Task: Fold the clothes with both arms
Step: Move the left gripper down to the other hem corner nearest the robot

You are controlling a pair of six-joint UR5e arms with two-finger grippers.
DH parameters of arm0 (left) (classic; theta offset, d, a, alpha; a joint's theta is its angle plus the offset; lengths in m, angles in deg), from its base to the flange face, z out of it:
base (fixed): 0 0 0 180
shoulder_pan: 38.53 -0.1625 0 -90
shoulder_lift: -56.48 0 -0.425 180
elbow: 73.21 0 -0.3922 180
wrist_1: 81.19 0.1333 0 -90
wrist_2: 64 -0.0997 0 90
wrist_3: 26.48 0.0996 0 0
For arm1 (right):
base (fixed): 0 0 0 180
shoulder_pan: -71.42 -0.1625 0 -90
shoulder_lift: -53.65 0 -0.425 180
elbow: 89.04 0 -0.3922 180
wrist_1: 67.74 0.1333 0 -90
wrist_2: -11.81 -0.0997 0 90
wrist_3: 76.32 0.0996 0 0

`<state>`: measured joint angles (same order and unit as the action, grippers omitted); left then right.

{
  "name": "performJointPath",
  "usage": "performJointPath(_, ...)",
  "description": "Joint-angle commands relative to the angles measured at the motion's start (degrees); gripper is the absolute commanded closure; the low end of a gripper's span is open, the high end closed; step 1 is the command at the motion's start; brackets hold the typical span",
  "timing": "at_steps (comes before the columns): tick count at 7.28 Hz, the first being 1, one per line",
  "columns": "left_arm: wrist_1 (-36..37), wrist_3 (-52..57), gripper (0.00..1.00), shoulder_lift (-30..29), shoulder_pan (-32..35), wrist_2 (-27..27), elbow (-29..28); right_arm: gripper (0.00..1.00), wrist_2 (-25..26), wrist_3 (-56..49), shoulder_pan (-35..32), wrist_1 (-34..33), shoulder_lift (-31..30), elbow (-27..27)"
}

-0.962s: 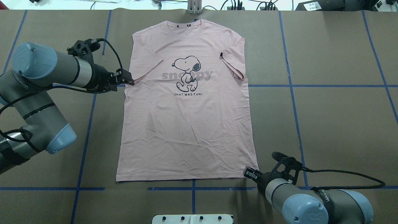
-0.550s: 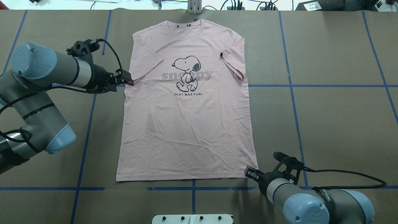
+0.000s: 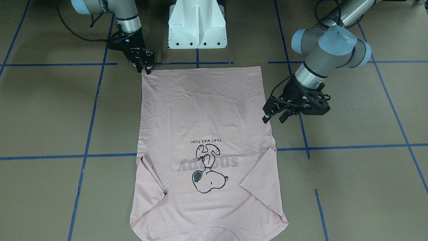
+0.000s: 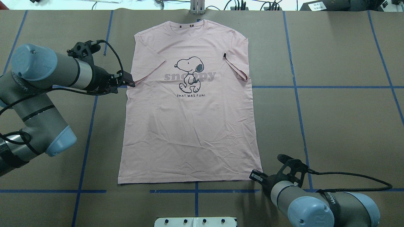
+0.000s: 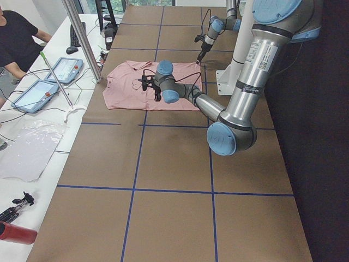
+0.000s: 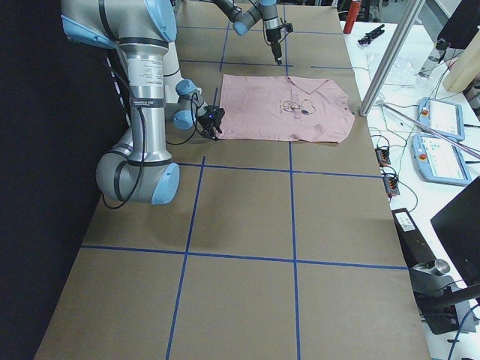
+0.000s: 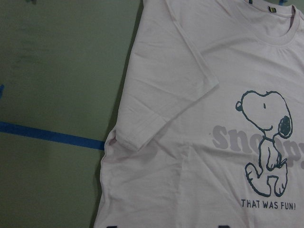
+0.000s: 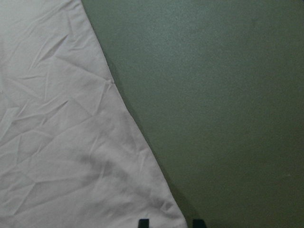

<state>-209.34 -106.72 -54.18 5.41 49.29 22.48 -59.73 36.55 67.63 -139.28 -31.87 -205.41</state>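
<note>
The pale pink short-sleeved T-shirt (image 4: 189, 132) with the Snoopy print lies flat, print up, on the brown paper-covered table (image 4: 341, 132). The overhead view takes in the whole shirt, ribbed collar (image 4: 186, 26) included, which the front-facing view crops; only the wrist cameras show the cloth edges close up. The black two-finger left gripper (image 4: 131, 81) hovers just beside the shirt's sleeve hem (image 7: 137, 135). In the front-facing view its fingers (image 3: 265, 117) are spread apart and hold nothing. The black two-finger right gripper (image 4: 254, 175) sits at the shirt's bottom hem corner (image 8: 178, 218). Its wrist camera shows two fingertips (image 8: 143, 223) parted, the corner lying between them, not clamped.
</note>
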Motion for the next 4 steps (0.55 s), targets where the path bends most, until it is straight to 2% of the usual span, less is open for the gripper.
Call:
performJointPath(1,0.0,-0.09,0.23,0.0,0.0,0.09,0.02,1.0,0.0,-0.11,0.01,0.0,0.09,-0.18)
performJointPath(4,0.0,-1.67,0.23,0.87,-0.09,0.09,-0.15,1.0,-0.09,-0.2,-0.26,0.0,0.44,-0.88)
